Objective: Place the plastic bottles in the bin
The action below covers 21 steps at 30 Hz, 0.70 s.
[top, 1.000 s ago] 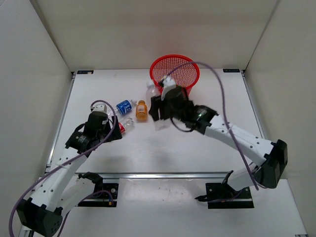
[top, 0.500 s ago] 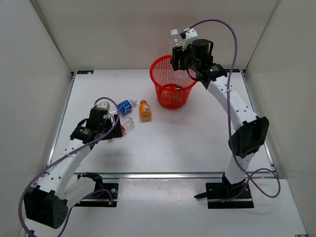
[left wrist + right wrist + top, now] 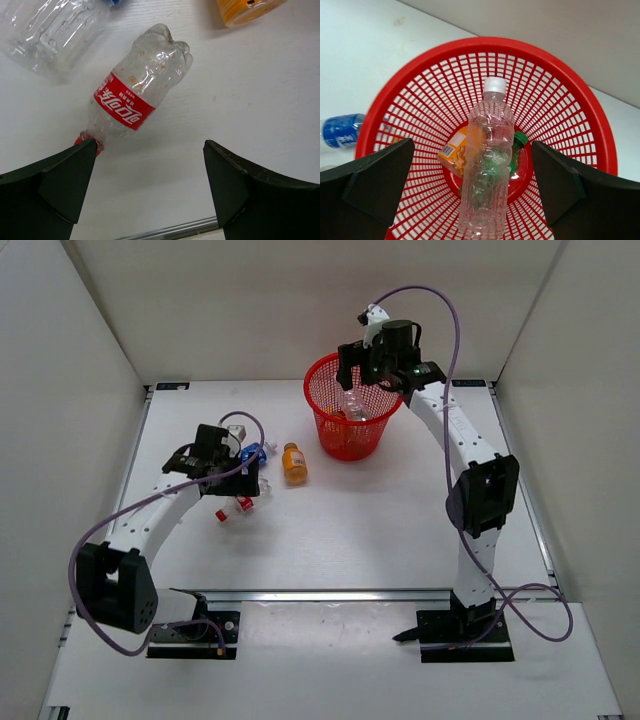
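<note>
In the left wrist view the loose orange bottle at 1 o'clock is cut to a sliver by the top edge. The crumpled clear bottle at 11 o'clock runs past the top and left edges. A finger of the left gripper half hides the red cap at 8 o'clock. In the right wrist view the tall clear bottle loses its base past the bottom edge at 6 o'clock. It also screens much of the binned orange bottle and green bottle. The left edge clips the blue-labelled bottle at 9 o'clock
</note>
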Tool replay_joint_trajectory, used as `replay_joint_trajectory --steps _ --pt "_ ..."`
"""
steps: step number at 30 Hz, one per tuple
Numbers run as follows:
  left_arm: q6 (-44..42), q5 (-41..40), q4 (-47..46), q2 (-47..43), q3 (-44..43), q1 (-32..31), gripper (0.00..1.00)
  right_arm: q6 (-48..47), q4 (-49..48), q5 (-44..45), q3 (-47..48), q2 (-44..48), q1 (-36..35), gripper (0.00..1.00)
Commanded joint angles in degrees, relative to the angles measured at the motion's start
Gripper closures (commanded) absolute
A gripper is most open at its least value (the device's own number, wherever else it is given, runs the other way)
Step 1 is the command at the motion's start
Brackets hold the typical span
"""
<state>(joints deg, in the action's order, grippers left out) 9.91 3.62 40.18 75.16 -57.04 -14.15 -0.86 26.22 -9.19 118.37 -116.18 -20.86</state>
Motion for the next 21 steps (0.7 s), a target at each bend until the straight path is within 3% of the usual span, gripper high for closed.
replay_joint_trajectory --steps 1,5,7,11,15,21 --pt "-3.76 1.85 -0.11 3.14 -2.38 0.35 0.01 3.24 1.37 -5.91 3.37 5.16 1.7 0.01" --pt "-5.17 4.12 -1.24 5.79 -0.89 0.44 0.01 2.53 2.7 -4.45 -5.75 15.68 1.88 0.01" --pt "-5.86 3.85 -2.56 7.71 -0.71 0.18 0.01 3.67 -0.44 -2.94 -19.5 22.99 3.71 0.01" --pt "-7.27 4.48 -2.04 14.03 -3.77 0.62 0.01 9.46 -6.88 -8.19 -41.5 39.76 8.02 0.01" --pt "-7.36 -0.44 -0.81 19.93 -5.97 -1.13 0.01 10.27 -4.34 -6.91 -50.06 50.41 12.33 0.02" --pt "-5.52 2.09 -2.82 21.88 -5.9 -3.25 0.02 12.64 -0.12 -8.55 -60.69 60.18 20.24 0.02"
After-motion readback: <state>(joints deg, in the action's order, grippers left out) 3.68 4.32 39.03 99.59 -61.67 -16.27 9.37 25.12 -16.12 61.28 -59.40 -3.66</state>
